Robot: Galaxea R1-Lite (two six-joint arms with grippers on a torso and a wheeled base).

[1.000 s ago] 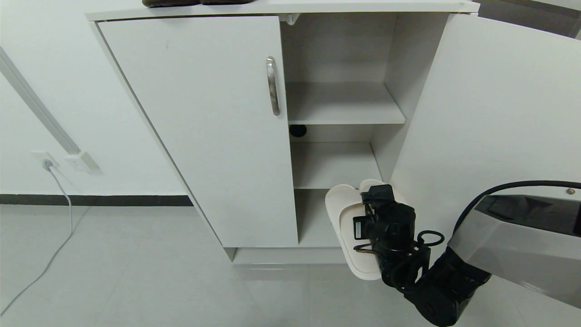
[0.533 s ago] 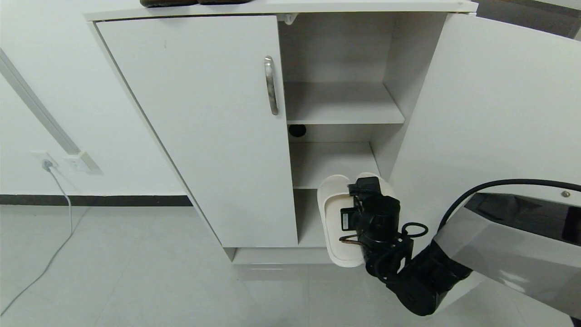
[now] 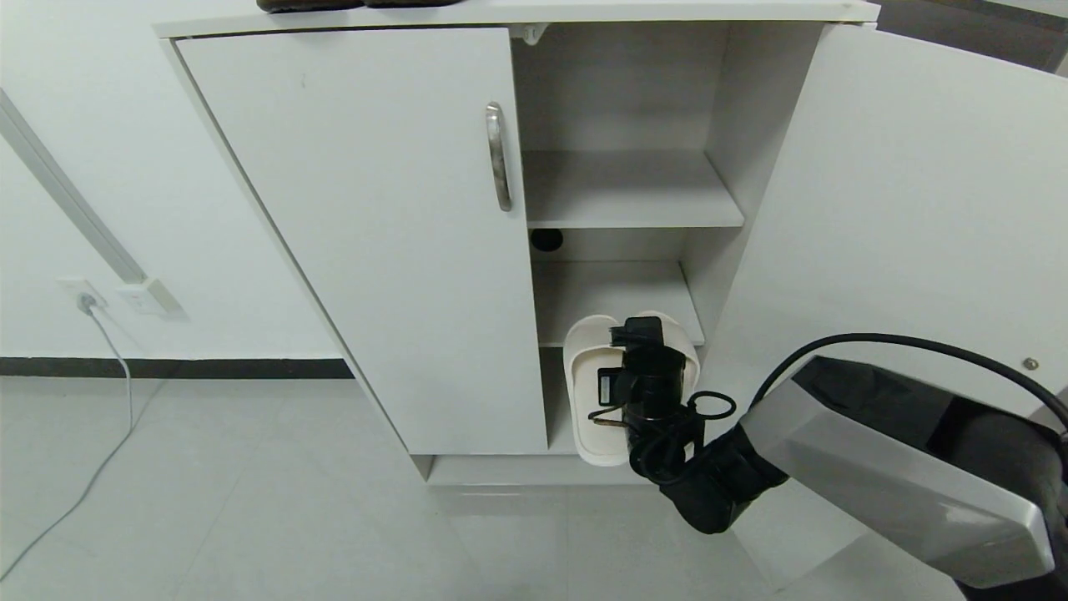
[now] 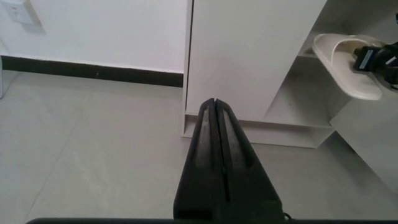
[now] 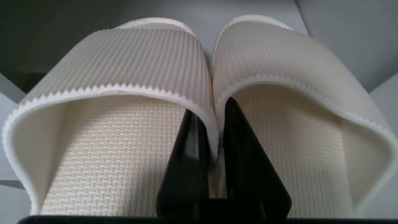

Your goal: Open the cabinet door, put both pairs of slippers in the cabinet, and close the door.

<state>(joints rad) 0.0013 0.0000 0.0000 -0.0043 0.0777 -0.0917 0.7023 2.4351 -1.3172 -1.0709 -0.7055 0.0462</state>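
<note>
Dark slippers (image 3: 313,4) on white cabinet (image 3: 667,12) top

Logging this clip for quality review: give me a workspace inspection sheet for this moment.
Surface: tiled floor.
Job's things: cabinet, left door shut, right door open; white slippers held as a pair at the lower opening; dark objects on cabinet top, possibly the second pair.
Clutter: nothing seen.
Grippers: right pincer shut on white slippers' inner edges; left pincer shut, empty, above floor.
Cables: grey cord from wall socket to floor.
Surroundings: white wall, dark baseboard.
</note>
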